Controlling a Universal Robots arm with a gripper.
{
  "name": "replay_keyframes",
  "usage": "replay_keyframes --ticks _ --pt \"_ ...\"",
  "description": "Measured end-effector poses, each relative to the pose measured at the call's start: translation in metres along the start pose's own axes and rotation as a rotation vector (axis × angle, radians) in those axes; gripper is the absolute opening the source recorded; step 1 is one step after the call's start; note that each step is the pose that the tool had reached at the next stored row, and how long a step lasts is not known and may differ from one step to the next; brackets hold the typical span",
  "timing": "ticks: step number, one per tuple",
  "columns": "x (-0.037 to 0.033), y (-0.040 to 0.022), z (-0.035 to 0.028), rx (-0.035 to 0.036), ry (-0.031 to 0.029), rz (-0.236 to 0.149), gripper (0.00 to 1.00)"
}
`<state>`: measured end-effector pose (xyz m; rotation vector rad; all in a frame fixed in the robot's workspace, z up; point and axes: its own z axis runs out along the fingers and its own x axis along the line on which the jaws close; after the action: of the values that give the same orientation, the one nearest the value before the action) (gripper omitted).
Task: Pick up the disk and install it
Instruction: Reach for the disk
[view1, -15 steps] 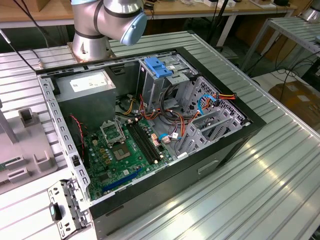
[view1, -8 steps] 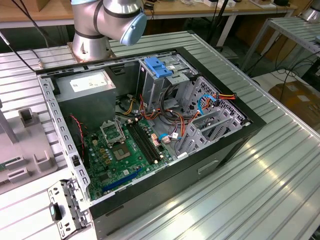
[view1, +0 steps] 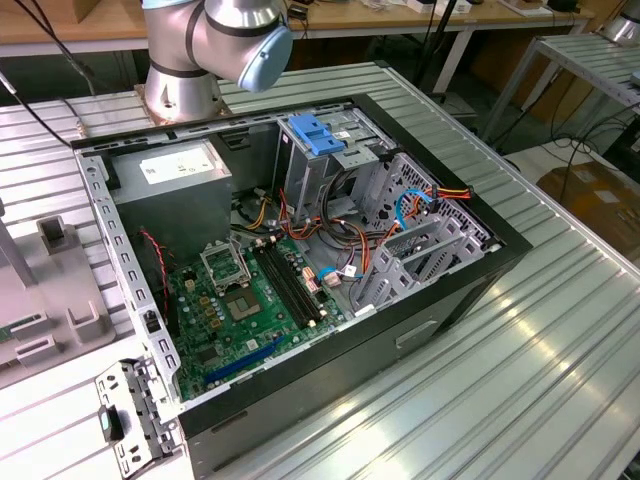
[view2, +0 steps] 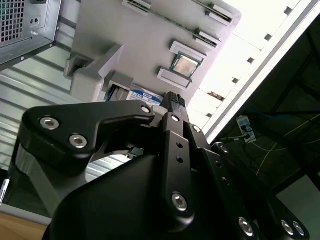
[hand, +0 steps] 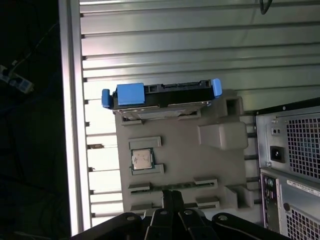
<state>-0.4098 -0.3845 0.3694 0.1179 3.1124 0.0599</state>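
A wooden bench (view1: 60, 25) stands behind the ribbed metal table (view1: 545, 340), cardboard box (view1: 598, 195) beside.

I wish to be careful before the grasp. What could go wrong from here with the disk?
1. The claw looks shut and hangs apart from the disk, over the grey holder. Approaching shut, it may knock the disk, which stands on edge in its slot.
2. The bare processor chip lies between claw and disk, so a low path may strike it.
3. Loose cables around the drive cage may snag at installing.
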Motion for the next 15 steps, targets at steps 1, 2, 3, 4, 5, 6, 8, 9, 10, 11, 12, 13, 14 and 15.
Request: replay_keyframes --ticks 1,2,3,4,5,6,8,9,10,11,12,13,14,15 --pt "0.0007 0.0006 0.0006 0.0002 0.0 0.0 0.11" --pt "0.0013 0.0011 0.0011 0.0004 0.0001 0.0 0.11" --pt "0.0021 0.002 0.002 0.0007 0.0 0.0 0.11" --pt "0.0024 0.0024 0.0026 0.0008 0.0 0.0 0.11" --pt "0.0026 0.0031 0.003 0.0009 0.0 0.0 0.11" --pt "0.003 0.0042 0.0038 0.0011 -0.0002 0.0 0.11" --pt "0.0034 0.0064 0.0046 0.0015 -0.0001 0.0 0.11" --pt "0.0034 0.0076 0.005 0.0019 -0.0002 0.0 0.11" --pt "0.0036 0.0089 0.0054 0.0029 -0.0003 0.0 0.11" --pt "0.0037 0.0101 0.0056 0.0046 -0.0003 0.0 0.11" --pt "0.0037 0.0111 0.0059 0.0077 -0.0005 0.0 0.11" --pt "0.0038 0.0123 0.0061 0.0151 -0.001 -0.001 0.11" --pt "0.0037 0.0129 0.0062 0.0229 -0.0016 -0.001 0.11" --pt "0.0036 0.0135 0.0063 0.0302 -0.0022 -0.002 0.11"
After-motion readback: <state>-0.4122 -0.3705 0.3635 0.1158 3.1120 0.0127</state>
